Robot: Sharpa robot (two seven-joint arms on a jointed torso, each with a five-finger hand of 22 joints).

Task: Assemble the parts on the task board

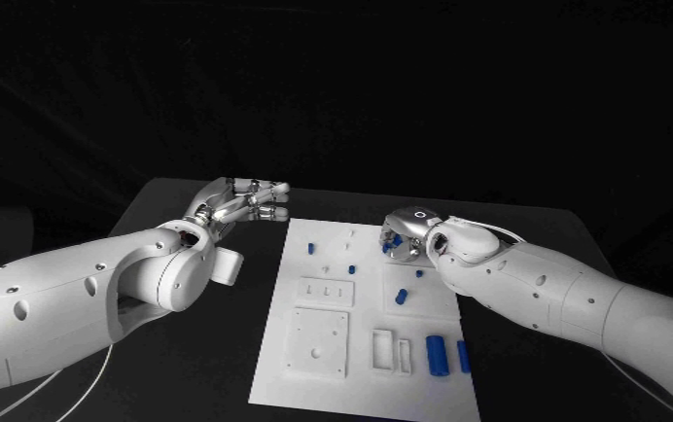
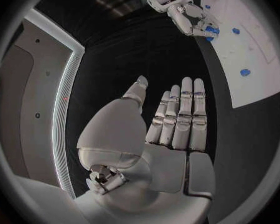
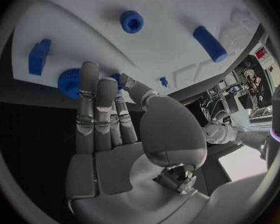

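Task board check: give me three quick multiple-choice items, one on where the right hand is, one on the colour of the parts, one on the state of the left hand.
1. Where is the right hand?
A. Over the far part of the task board
B. Off the table
C. Beside the left hand

2. What colour are the parts?
A. Red
B. Blue
C. Green

3. How is the left hand?
A. Gripping a part
B. Pressing the board
C. Flat, holding nothing

Answers: 1 A, the head view shows it over the board's far right part. 2 B, all pieces look blue. 3 C, its wrist view shows straight fingers over black table.
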